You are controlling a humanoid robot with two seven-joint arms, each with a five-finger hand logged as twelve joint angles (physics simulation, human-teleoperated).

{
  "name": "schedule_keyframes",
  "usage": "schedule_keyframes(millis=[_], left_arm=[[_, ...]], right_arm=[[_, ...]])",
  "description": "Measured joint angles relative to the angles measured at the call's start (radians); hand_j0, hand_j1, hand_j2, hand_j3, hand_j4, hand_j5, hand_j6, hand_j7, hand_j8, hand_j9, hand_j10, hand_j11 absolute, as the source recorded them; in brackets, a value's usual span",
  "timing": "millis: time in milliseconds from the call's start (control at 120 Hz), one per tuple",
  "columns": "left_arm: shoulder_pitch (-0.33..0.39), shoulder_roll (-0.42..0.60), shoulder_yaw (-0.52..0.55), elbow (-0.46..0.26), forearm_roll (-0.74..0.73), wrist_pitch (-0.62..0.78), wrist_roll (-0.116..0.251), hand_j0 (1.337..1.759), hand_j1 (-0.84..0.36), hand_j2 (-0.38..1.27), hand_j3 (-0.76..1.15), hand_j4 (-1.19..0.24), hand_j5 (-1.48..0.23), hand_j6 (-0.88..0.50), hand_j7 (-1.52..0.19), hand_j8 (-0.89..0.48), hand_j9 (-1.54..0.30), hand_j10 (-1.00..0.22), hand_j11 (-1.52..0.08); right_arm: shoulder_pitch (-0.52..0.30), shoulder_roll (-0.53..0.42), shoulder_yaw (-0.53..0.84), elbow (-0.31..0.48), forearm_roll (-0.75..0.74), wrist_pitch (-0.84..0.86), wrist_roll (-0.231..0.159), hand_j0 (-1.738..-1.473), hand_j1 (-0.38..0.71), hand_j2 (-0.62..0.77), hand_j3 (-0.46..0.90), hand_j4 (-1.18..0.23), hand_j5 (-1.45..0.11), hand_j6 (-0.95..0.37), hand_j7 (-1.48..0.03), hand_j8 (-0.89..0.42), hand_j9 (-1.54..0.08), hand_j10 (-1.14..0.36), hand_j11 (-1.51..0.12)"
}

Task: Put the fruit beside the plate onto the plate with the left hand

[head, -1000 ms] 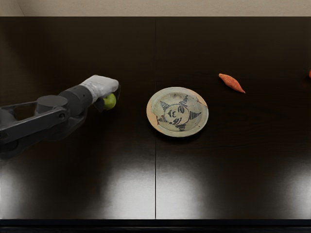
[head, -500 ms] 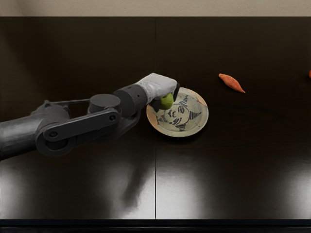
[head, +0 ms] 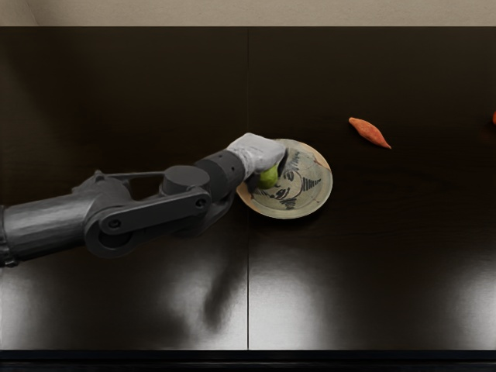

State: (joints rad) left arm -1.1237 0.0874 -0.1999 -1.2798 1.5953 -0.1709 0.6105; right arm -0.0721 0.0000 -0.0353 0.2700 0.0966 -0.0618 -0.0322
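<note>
1. Dark, glossy table [head: 372, 271]: near-black top, one thin seam from far edge to near edge through the middle, pale glare patches toward the near edge.
2. Left arm [head: 116, 217]: matte grey-black links with round joint housings, entering over the table's left edge and reaching to mid-table. Right arm absent from view.
3. Plate [head: 314, 194]: shallow, round, glazed ceramic, cream with dark brushwork and a brownish rim; at mid-table, just right of the seam.
4. Left hand [head: 258, 153]: pale grey shell, back upward, over the plate's left rim; fingers curled down and closed round the fruit.
5. Orange tapered piece [head: 370, 132]: slim, pointed at both ends, lying well apart from the plate toward the table's far right corner; untouched.
6. Green fruit [head: 268, 178]: small, round, smooth, yellow-green; gripped under the palm, directly below the fingers, just inside the plate's left rim. No long axis, hence no orientation to mind. Contact with the plate surface not discernible. Judged next move: opening of the fingers, then a straight lift clear, nothing sideways. Judged risk: a roll toward the plate's centre on release, given round shape and sloped glaze.
</note>
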Motion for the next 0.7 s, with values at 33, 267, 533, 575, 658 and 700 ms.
schedule_keyframes(millis=[33, 267, 533, 575, 658, 700], left_arm=[[-0.006, 0.000, 0.003, 0.001, 0.002, 0.004, 0.000, 1.646, -0.35, 0.36, 0.00, -0.48, -1.04, -0.28, -1.01, -0.43, -1.01, -0.72, -1.02], [-0.022, 0.002, 0.009, -0.010, -0.003, 0.012, 0.000, 1.654, -0.08, 0.15, 0.00, -0.33, -0.56, -0.26, -0.55, -0.31, -0.55, -0.40, -0.55], [-0.080, 0.184, -0.047, -0.141, -0.324, -0.003, 0.000, 1.657, 0.01, 0.08, 0.00, -0.27, -0.39, -0.26, -0.39, -0.27, -0.39, -0.30, -0.39], [-0.080, 0.247, -0.080, -0.156, -0.431, -0.031, 0.000, 1.657, 0.02, 0.07, 0.00, -0.27, -0.38, -0.26, -0.38, -0.27, -0.38, -0.29, -0.38], [-0.074, 0.392, -0.159, -0.173, -0.692, -0.152, 0.000, 1.657, 0.03, 0.07, 0.00, -0.27, -0.36, -0.26, -0.36, -0.26, -0.36, -0.28, -0.36], [-0.070, 0.445, -0.186, -0.176, -0.823, -0.222, 0.000, 1.658, 0.03, 0.06, 0.00, -0.26, -0.36, -0.26, -0.36, -0.26, -0.36, -0.27, -0.36]], right_arm=[[0.000, 0.000, 0.000, 0.000, 0.000, 0.000, 0.000, -1.658, -0.31, -0.01, 0.00, -0.03, -0.04, -0.03, -0.04, -0.03, -0.04, -0.03, -0.04], [0.000, 0.000, 0.000, 0.000, 0.000, 0.000, 0.000, -1.658, -0.31, -0.01, 0.00, -0.03, -0.04, -0.03, -0.04, -0.03, -0.04, -0.03, -0.04], [0.000, 0.000, 0.000, 0.000, 0.000, 0.000, 0.000, -1.658, -0.31, -0.01, 0.00, -0.03, -0.04, -0.03, -0.04, -0.03, -0.04, -0.03, -0.04], [0.000, 0.000, 0.000, 0.000, 0.000, 0.000, 0.000, -1.658, -0.31, -0.01, 0.00, -0.03, -0.04, -0.03, -0.04, -0.03, -0.04, -0.03, -0.04], [0.000, 0.000, 0.000, 0.000, 0.000, 0.000, 0.000, -1.658, -0.31, -0.01, 0.00, -0.03, -0.04, -0.03, -0.04, -0.03, -0.04, -0.03, -0.04], [0.000, 0.000, 0.000, 0.000, 0.000, 0.000, 0.000, -1.658, -0.31, -0.01, 0.00, -0.03, -0.04, -0.03, -0.04, -0.03, -0.04, -0.03, -0.04]])
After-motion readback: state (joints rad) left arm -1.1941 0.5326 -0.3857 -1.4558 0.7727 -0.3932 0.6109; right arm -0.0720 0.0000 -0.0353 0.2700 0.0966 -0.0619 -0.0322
